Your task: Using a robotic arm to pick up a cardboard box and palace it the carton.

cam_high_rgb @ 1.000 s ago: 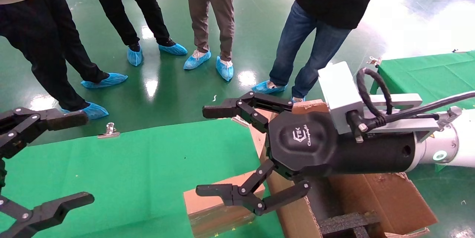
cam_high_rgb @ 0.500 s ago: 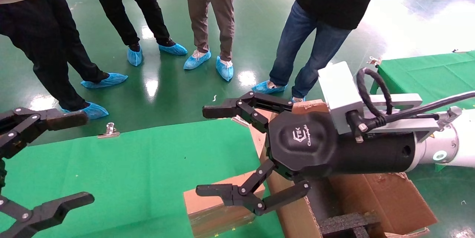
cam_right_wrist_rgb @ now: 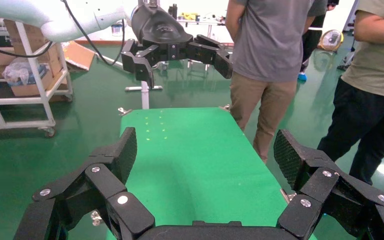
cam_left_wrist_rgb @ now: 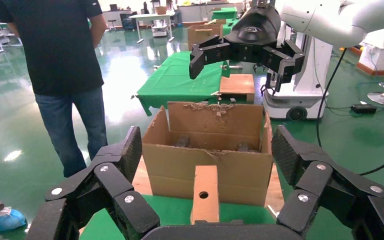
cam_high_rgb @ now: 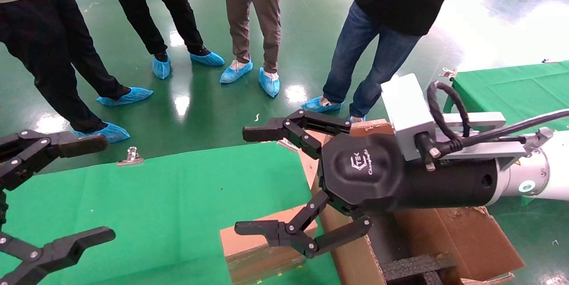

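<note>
Brown cardboard box (cam_high_rgb: 258,249) lies apparently just below the right gripper (cam_high_rgb: 253,180), whose fingers are spread and empty.

The right arm (cam_high_rgb: 542,174) is showing a white shell with a green ring light, a grey camera block (cam_high_rgb: 406,114) and a looped black cable (cam_high_rgb: 444,107). Both black grippers, right (cam_high_rgb: 253,181) and left (cam_high_rgb: 95,189), are carrying 2 linked fingers with silver screws.

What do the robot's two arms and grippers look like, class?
The right gripper is black, multi-link and two-fingered, with an embossed logo, a grey camera block, a looped black cable and a white arm. The left gripper is matching black.
</note>
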`<move>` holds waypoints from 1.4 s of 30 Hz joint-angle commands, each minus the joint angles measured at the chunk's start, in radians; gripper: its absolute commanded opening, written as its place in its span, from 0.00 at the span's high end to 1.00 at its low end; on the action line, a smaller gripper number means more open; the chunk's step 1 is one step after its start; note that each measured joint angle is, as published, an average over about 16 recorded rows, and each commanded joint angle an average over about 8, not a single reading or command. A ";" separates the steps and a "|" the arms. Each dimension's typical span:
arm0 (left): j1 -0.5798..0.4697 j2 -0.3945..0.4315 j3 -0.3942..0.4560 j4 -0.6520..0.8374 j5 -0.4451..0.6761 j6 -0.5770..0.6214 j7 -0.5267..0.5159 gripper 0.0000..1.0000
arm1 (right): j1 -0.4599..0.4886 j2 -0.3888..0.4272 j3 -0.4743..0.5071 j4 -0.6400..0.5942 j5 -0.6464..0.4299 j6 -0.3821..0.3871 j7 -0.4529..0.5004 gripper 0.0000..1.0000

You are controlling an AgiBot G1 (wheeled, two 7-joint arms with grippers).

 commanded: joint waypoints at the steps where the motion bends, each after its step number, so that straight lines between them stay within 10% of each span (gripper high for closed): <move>1: 0.000 0.000 0.000 0.000 0.000 0.000 0.000 1.00 | -0.004 0.000 0.003 -0.001 0.006 0.000 -0.001 0.00; 22: 0.000 0.000 0.000 0.000 0.000 0.000 0.000 1.00 | 0.314 -0.145 -0.338 -0.129 -0.553 -0.084 0.004 0.00; 42: 0.000 0.000 0.000 0.000 0.000 0.000 0.000 1.00 | 0.542 -0.399 -0.624 -0.379 -0.823 -0.078 -0.144 0.00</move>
